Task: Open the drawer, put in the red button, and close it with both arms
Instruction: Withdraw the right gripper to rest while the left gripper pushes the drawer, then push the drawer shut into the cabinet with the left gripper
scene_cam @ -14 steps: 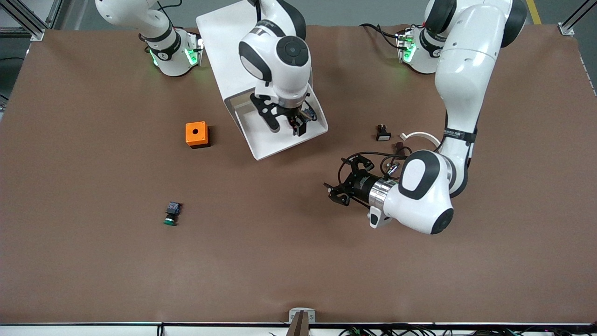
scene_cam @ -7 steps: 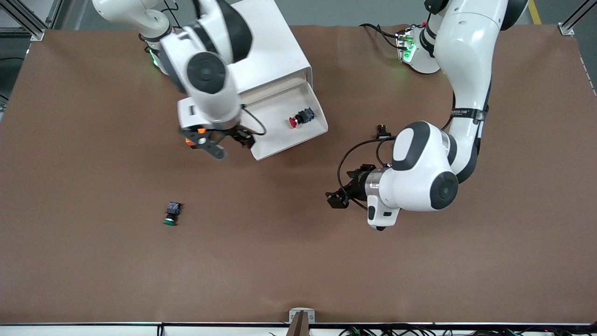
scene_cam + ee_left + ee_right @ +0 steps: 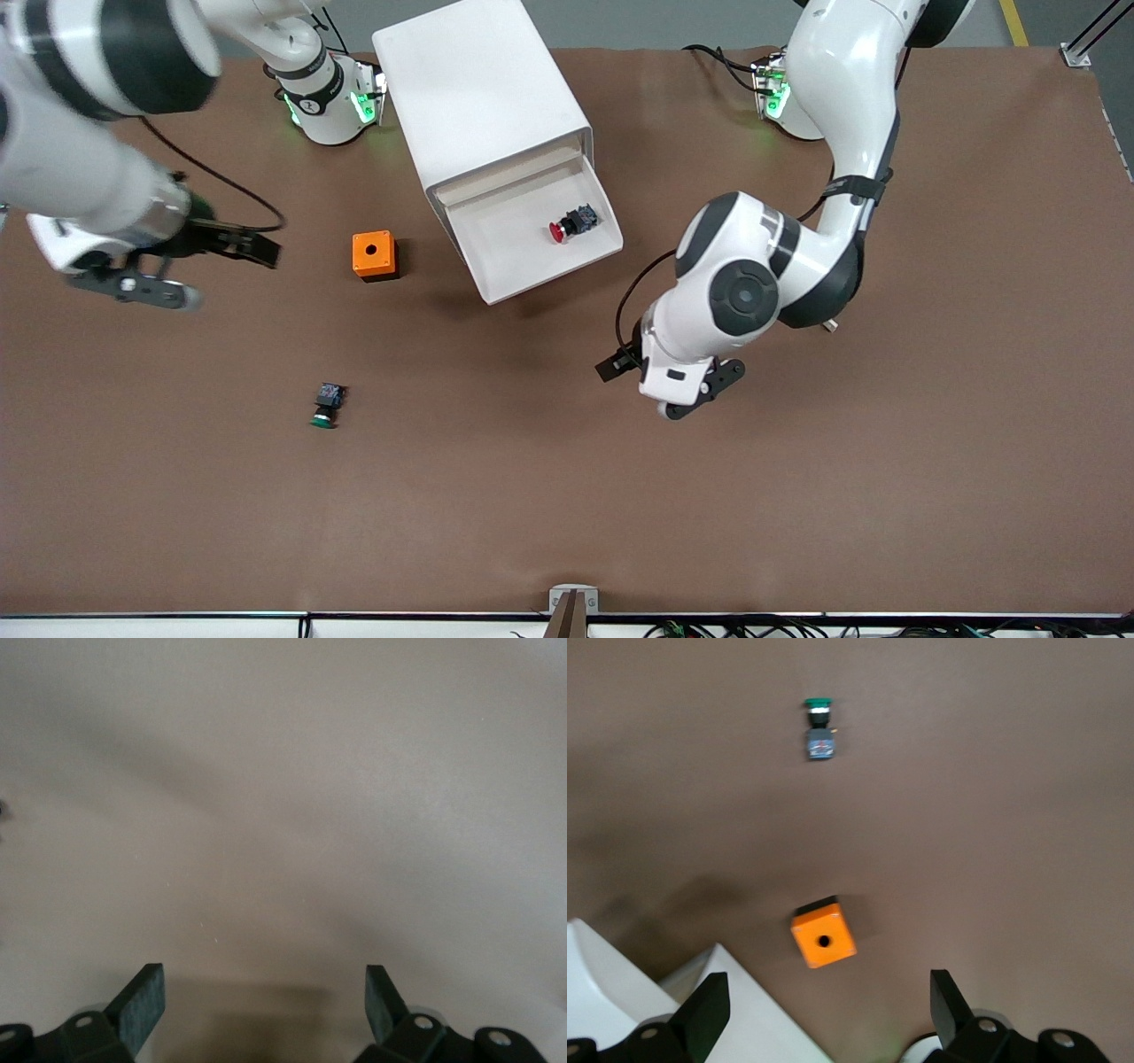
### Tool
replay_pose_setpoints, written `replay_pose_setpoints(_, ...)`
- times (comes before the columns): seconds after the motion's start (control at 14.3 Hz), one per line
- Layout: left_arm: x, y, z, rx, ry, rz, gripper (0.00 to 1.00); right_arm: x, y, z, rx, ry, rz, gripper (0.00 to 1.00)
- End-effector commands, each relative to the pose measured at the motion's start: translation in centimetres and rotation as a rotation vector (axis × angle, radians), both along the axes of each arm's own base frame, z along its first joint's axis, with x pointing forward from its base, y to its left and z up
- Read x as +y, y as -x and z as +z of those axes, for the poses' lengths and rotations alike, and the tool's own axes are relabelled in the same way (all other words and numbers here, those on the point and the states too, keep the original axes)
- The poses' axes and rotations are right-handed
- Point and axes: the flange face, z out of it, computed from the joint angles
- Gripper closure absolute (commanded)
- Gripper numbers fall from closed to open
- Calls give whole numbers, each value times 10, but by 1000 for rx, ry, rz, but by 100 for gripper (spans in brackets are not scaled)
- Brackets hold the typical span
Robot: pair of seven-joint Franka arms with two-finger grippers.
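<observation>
Matte brown table (image 3: 797, 532), boxy white cabinet (image 3: 478, 97) by the robots' edge, its drawer (image 3: 523, 252) open with the red button (image 3: 571, 221) inside; orange box (image 3: 373, 255) nearby; left gripper (image 3: 669, 385) and right gripper (image 3: 190, 270) both spread, empty.

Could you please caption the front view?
Small red-capped push button lies in the open white drawer; both grippers are clear.

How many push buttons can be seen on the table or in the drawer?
2. The red button lies in the open drawer. The green button lies on the table, nearer the front camera than the orange box. The left arm may hide others.
</observation>
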Motion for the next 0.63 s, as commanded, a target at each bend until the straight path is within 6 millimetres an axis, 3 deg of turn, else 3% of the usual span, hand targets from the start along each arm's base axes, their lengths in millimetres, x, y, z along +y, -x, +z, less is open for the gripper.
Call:
replay_pose_setpoints(0.0, -24, 18, 2, -83, -57, -68, 1, -46, -2, 20, -6, -27, 88, 0)
replay_pose_setpoints(0.21, -48, 37, -6, -78, -69, -75, 1, -86, -6, 21, -13, -51, 176, 0)
replay_pose_setpoints(0.56, -86, 76, -28, -60, -111, -131, 1, -89, -15, 29, -47, -51, 164, 0)
